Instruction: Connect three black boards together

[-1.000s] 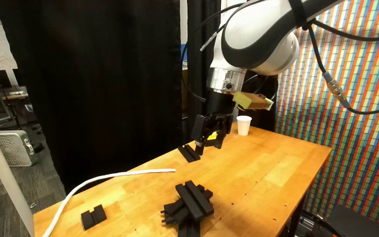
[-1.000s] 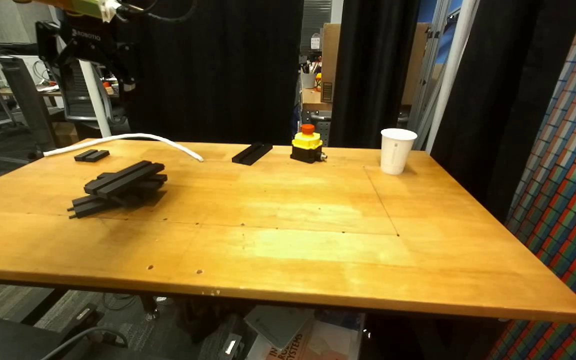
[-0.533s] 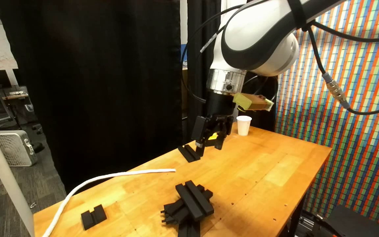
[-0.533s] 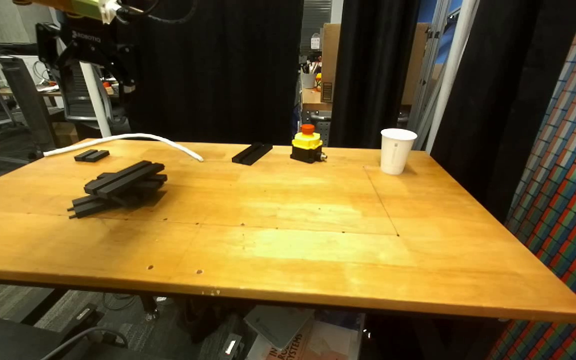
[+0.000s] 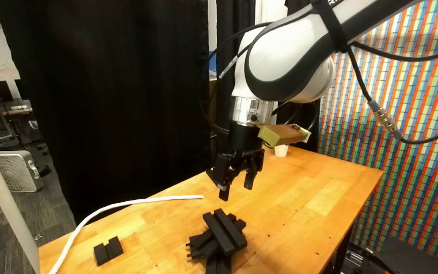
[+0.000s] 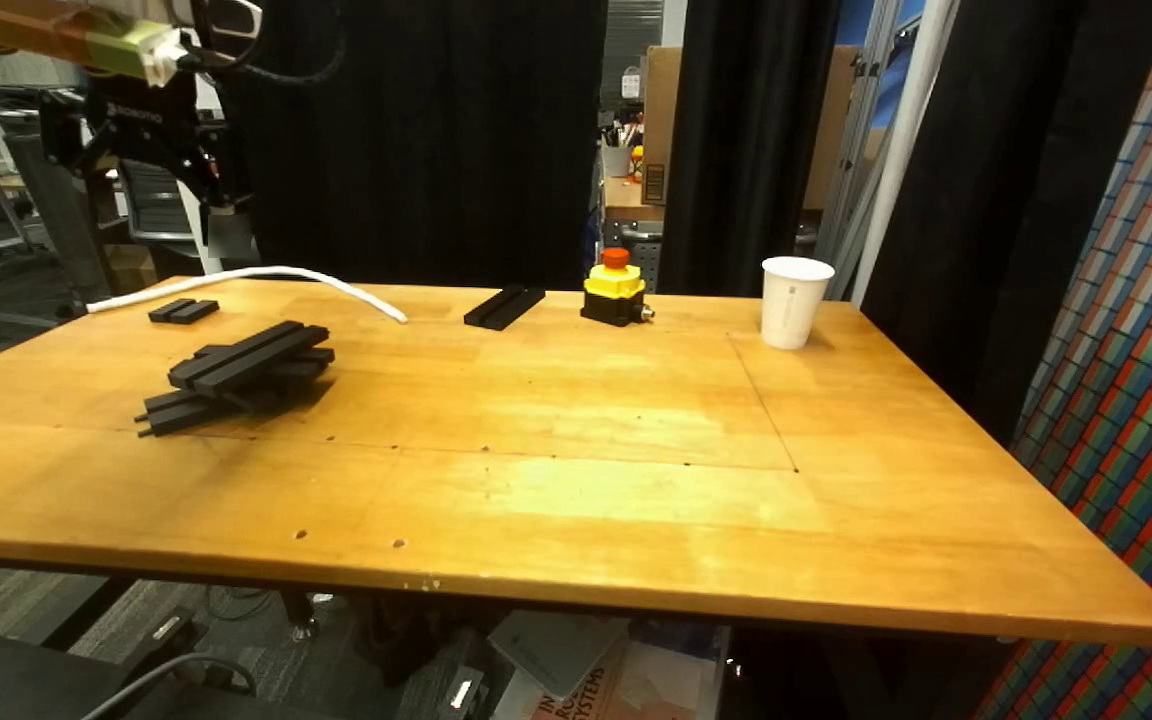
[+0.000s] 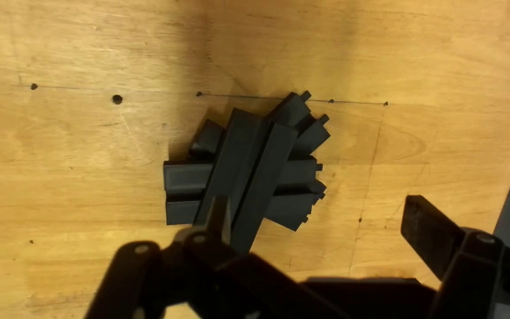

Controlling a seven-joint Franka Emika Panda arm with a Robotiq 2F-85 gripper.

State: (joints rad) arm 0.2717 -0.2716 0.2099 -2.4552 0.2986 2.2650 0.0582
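Several black boards (image 7: 241, 177) lie crossed in a loose pile on the wooden table, the top one (image 5: 224, 232) resting at a slant over the rest. Small pegs stick out of some board ends in the wrist view. The same pile (image 6: 251, 360) appears in an exterior view, and a separate black board (image 6: 504, 308) lies flat near the far edge. My gripper (image 5: 236, 189) hangs above the table and the pile, open, touching nothing. From the wrist, my gripper (image 7: 317, 203) has bare table between its fingertips; its left finger partly covers the top board.
A small black block (image 5: 108, 251) and a long white curved strip (image 5: 127, 203) lie on the table. A yellow and red button box (image 6: 615, 290) and a white paper cup (image 6: 794, 300) stand toward the back. Black curtains (image 5: 127, 114) hang behind the table.
In the last half second my gripper has come lower and moved leftward in both exterior views, nearer the pile. It stays open. Boards and other objects have not moved.
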